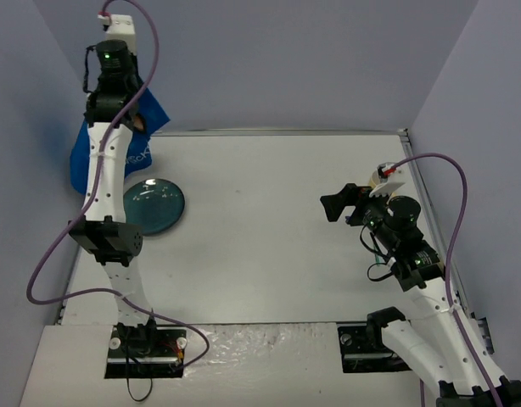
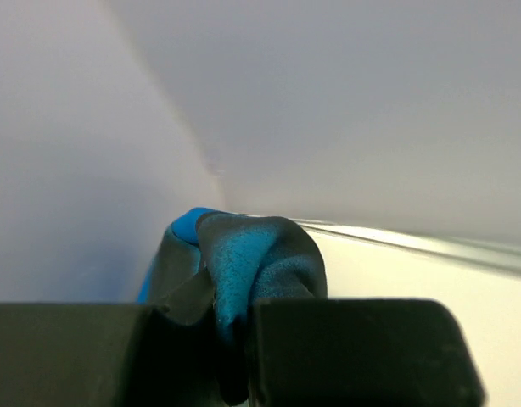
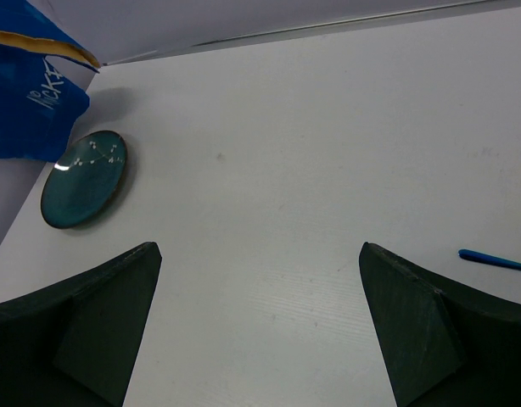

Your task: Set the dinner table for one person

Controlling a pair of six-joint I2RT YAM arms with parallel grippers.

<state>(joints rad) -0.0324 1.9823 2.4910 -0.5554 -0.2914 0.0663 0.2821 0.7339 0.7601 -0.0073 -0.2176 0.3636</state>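
Note:
The dinner table (image 1: pixel 269 246) is a white tabletop with metal edge rails. My left gripper (image 1: pixel 131 120) is raised at the far left corner, shut on a bunched fold of the blue printed placemat (image 1: pixel 152 114), which hangs from it above the table. In the left wrist view the dark blue fabric (image 2: pixel 252 254) bulges out between the closed fingers (image 2: pixel 354 348). A teal plate (image 1: pixel 153 206) lies flat on the table just below the hanging placemat. My right gripper (image 1: pixel 337 206) hovers over the right half of the table, open and holding nothing, as the right wrist view (image 3: pixel 259 254) confirms.
Grey walls enclose the table on the left, back and right. A thin blue stick-like item (image 3: pixel 496 259) lies on the table beneath my right gripper. The plate (image 3: pixel 84 178) and placemat (image 3: pixel 31 93) sit far to that gripper's left.

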